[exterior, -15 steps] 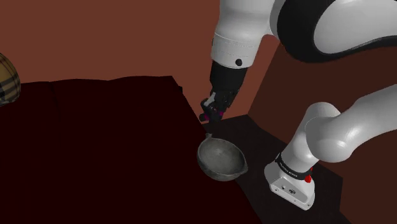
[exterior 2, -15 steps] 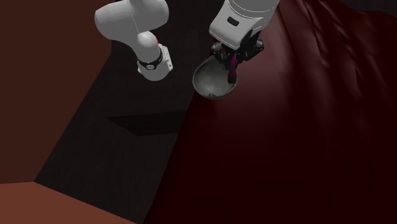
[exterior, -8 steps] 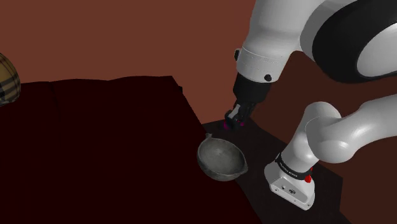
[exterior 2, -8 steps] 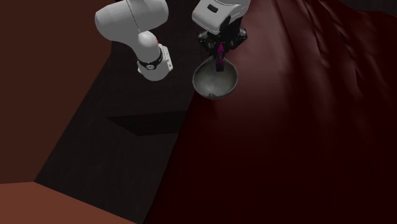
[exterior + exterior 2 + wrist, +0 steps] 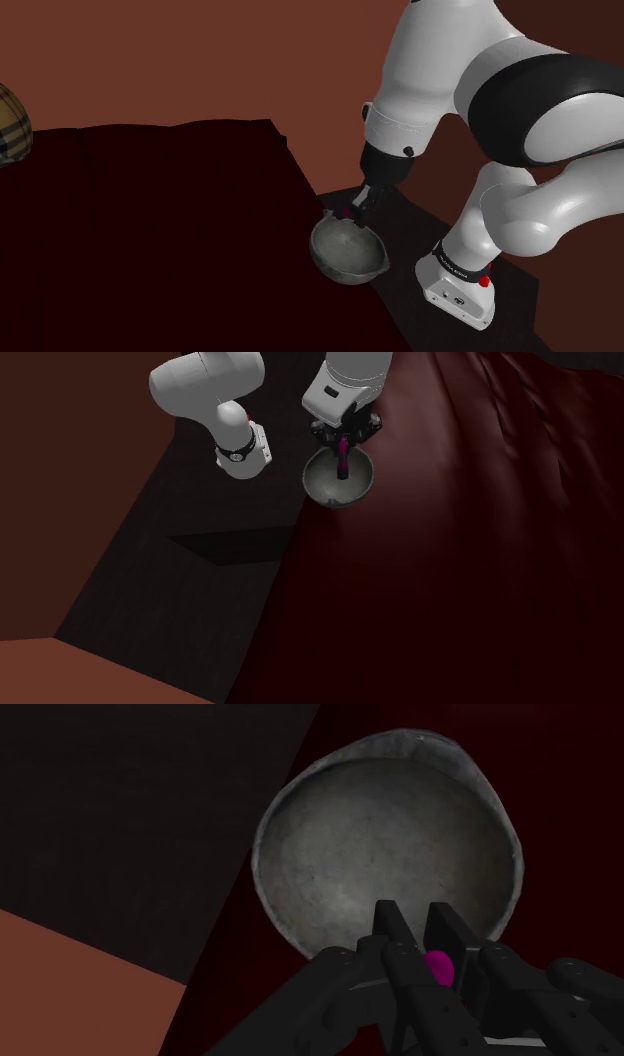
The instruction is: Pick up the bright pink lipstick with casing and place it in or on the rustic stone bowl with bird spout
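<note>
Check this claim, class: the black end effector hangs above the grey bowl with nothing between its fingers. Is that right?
Not quite. The end effector does hang above the grey bowl, but it is not empty: its fingers clasp a bright pink lipstick. The wrist view shows this.

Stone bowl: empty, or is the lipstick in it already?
Empty. The wrist view shows the bowl bare and grey inside; the pink lipstick is clasped in the hand, over the bowl.
</note>
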Robot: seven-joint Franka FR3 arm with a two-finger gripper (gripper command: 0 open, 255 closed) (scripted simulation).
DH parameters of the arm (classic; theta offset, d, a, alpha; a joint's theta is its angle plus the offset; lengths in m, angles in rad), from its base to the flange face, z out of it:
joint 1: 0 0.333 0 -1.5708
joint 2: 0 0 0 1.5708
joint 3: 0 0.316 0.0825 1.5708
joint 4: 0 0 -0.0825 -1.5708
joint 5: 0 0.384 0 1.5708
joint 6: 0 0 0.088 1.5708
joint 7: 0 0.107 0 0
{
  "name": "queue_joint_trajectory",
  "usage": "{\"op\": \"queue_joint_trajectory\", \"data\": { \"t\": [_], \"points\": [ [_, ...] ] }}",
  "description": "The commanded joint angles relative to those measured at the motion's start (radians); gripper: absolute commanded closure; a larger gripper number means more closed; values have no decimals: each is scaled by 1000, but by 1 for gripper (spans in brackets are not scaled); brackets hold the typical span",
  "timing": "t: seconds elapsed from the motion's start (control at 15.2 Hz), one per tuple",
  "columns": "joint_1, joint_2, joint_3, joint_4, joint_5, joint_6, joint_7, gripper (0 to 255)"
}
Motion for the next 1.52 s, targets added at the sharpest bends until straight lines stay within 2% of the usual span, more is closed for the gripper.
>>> {"op": "queue_joint_trajectory", "data": {
  "t": [0.0, 0.13, 0.66, 0.73, 1.06, 1.32, 1.45],
  "points": [
    [3, 3, 9, -29, 8, 32, -2, 255],
    [5, 8, 17, -50, 15, 58, -3, 255],
    [5, 8, 17, -50, 15, 58, -3, 255],
    [5, 8, 17, -50, 15, 58, -3, 0],
    [5, 8, 17, -50, 15, 58, -3, 0],
    [-7, -4, -21, 65, -18, -70, 3, 0],
    [-7, -4, -21, 65, -18, -70, 3, 0]
  ]
}}
